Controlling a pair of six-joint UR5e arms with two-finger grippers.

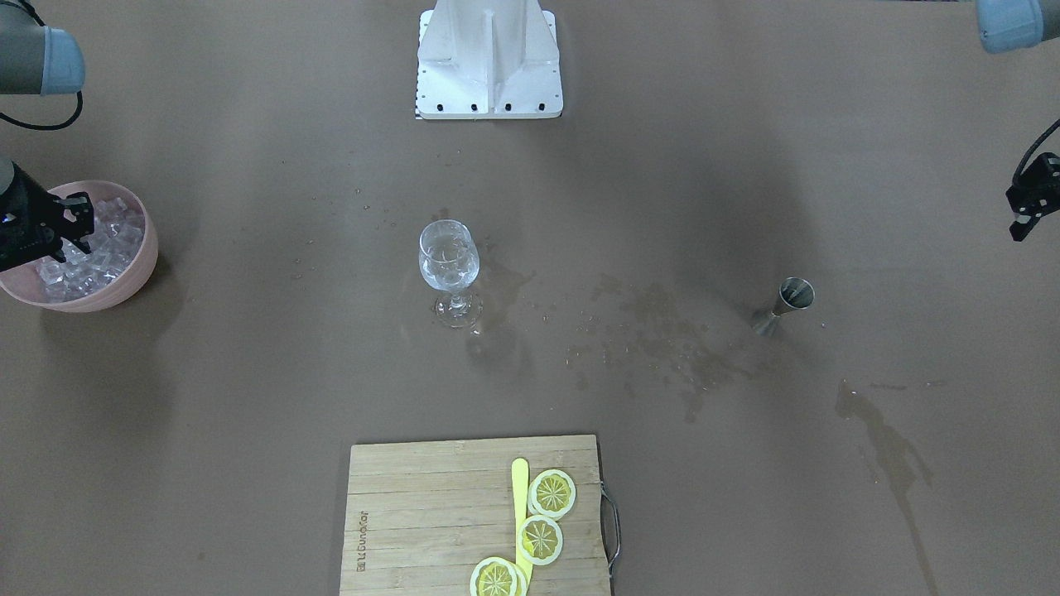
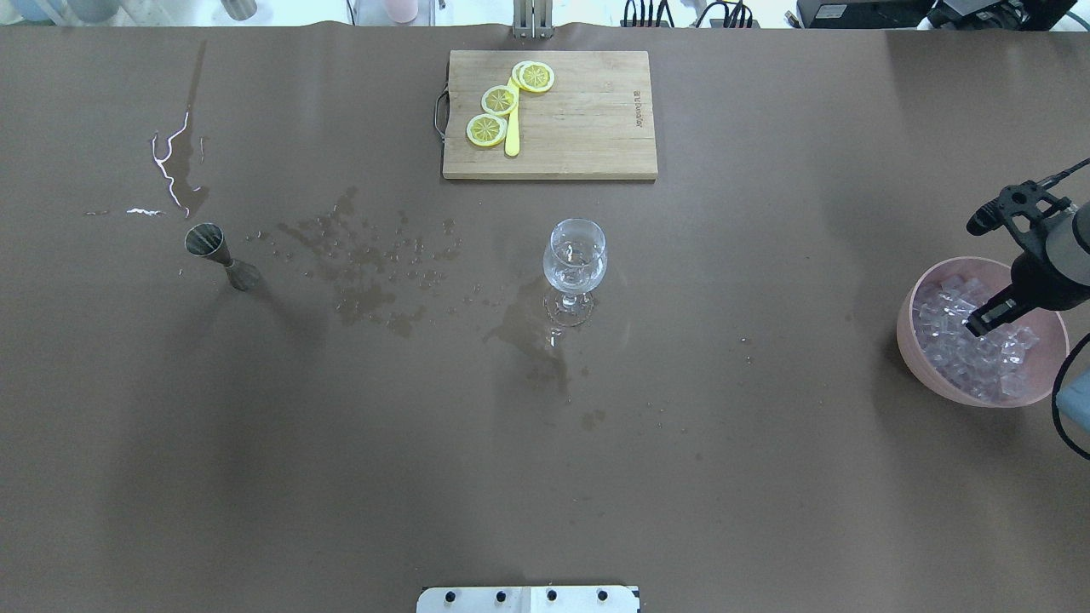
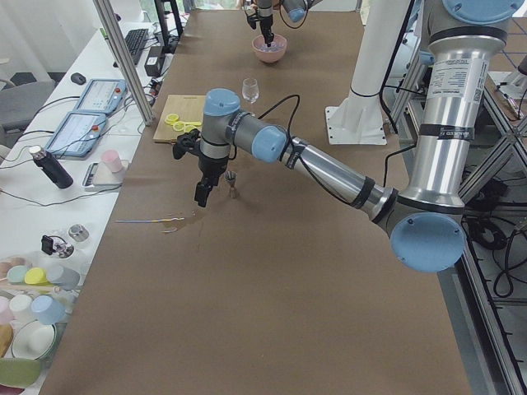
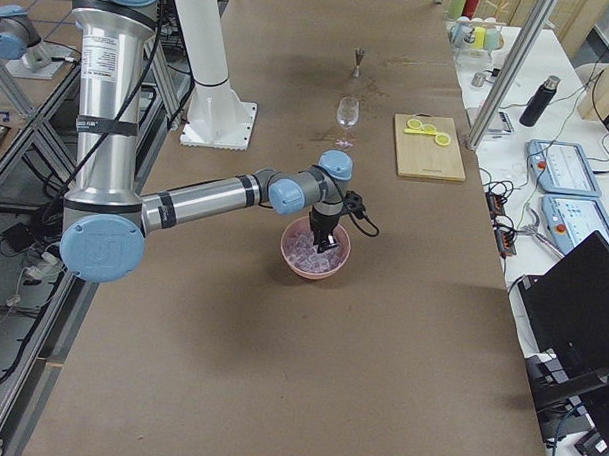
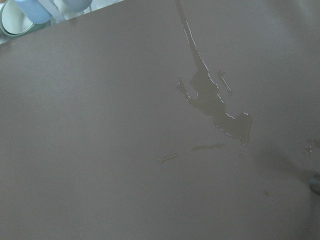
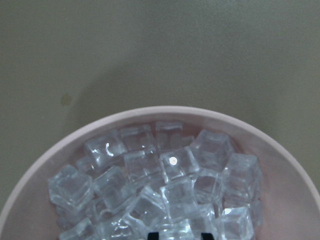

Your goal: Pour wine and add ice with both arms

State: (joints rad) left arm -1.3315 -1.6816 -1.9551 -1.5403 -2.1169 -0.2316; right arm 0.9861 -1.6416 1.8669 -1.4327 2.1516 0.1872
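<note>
The ice [image 1: 108, 240] is a heap of clear cubes in a pink bowl [image 1: 141, 269] at the table's right end; the ice [image 2: 954, 336] and the bowl [image 2: 915, 340] also show in the overhead view. My right gripper [image 1: 83, 223] hangs down into the bowl, its jaws apart just above the cubes [image 6: 170, 185], with its tips at the bottom edge of the right wrist view [image 6: 177, 235]. A wine glass [image 2: 576, 255] stands mid-table with something clear in it. My left gripper [image 1: 1020, 223] hovers near a steel jigger [image 1: 787, 302]; its jaws are wide open.
A wooden cutting board [image 2: 588, 119] with three lemon slices [image 2: 499, 100] and a yellow knife lies at the far edge. Wet spill patches [image 2: 366, 264] spread between the jigger and the glass, and a streak [image 5: 215, 100] lies beyond the jigger. The white robot base [image 1: 489, 66] stands behind.
</note>
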